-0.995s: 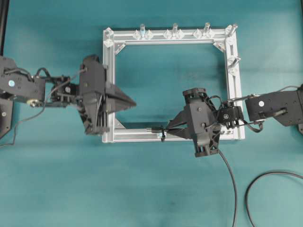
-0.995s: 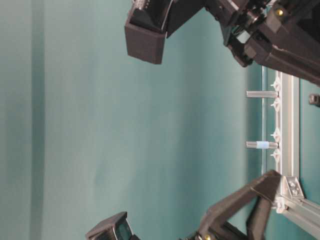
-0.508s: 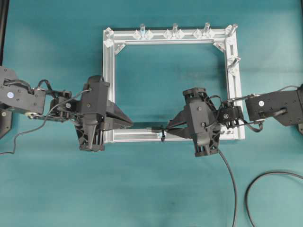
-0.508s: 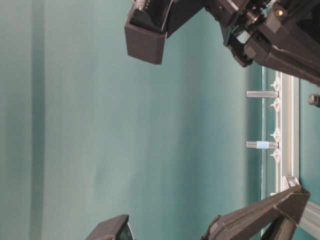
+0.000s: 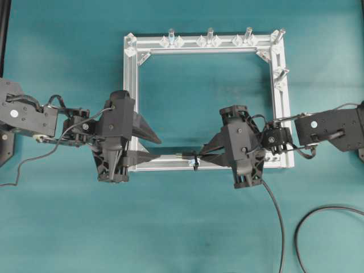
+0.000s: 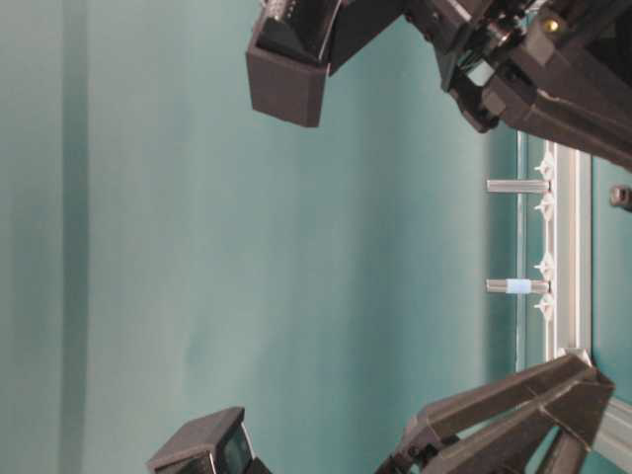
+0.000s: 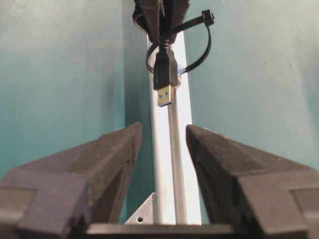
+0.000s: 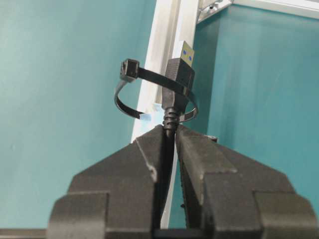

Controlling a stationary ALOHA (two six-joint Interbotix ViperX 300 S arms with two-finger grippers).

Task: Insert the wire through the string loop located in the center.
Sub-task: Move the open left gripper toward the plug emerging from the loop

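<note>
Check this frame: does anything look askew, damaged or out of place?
Nothing stands out. The plug sits through the loop on the rail, the right gripper shut on the wire, the left gripper open before it.

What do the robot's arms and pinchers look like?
Both arms are black and blocky. The left gripper and right gripper have long wedge-shaped fingers with a rough matte surface. Thin grey cables loop along the arms.
</note>
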